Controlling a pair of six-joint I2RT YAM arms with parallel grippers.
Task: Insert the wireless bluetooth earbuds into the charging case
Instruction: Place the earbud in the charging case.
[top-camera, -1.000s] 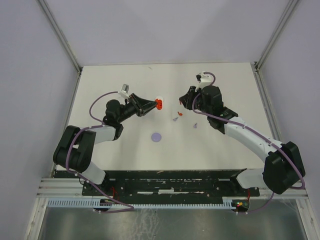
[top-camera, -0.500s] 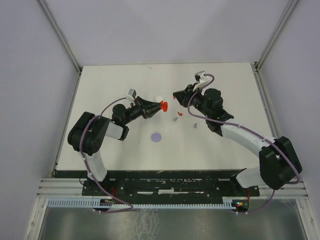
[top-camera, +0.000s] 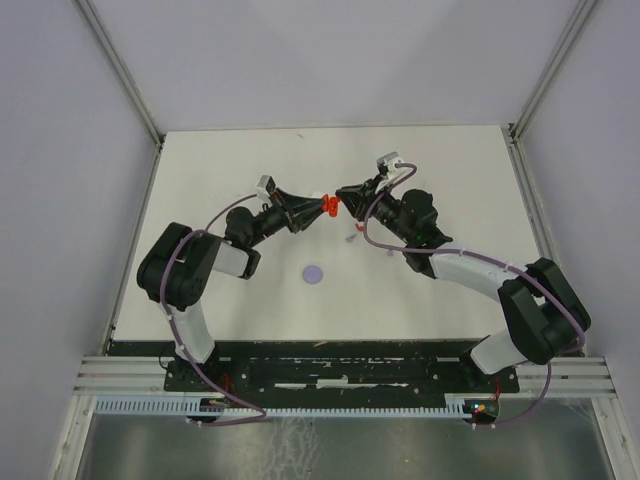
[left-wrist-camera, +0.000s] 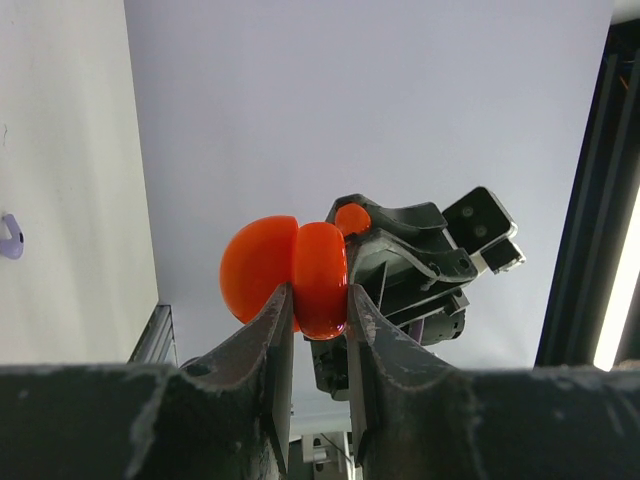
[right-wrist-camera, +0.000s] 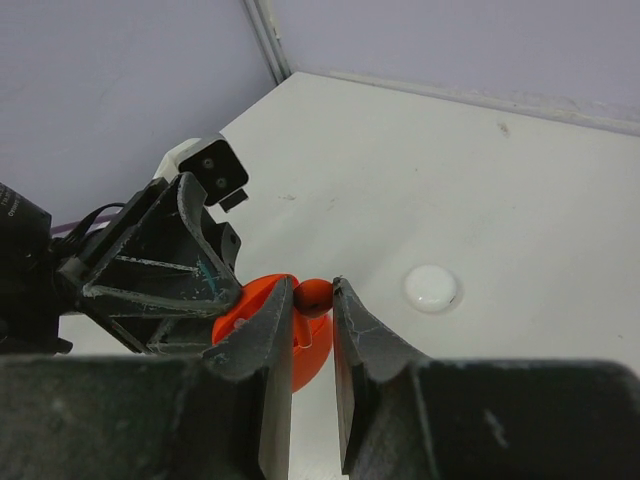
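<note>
Above the white table (top-camera: 250, 170), the left pincer (left-wrist-camera: 320, 300) clamps the open round glossy red plastic charging case (left-wrist-camera: 262, 270) aloft, facing right, so the right pincer (right-wrist-camera: 312, 290), pinching a tiny red earbud (left-wrist-camera: 352, 217), can seat it.

My left claw (top-camera: 325, 207) and right claw (top-camera: 342, 195) meet tip to tip above the table (top-camera: 460, 170). The charging case (left-wrist-camera: 300, 275) sits in the left claw, an earbud (right-wrist-camera: 315, 293) in the right, seemingly touching the case. A loose earbud (top-camera: 351, 238) lies on the table beneath the right claw, and a disc (top-camera: 315, 273) lies nearer me than the left.
</note>
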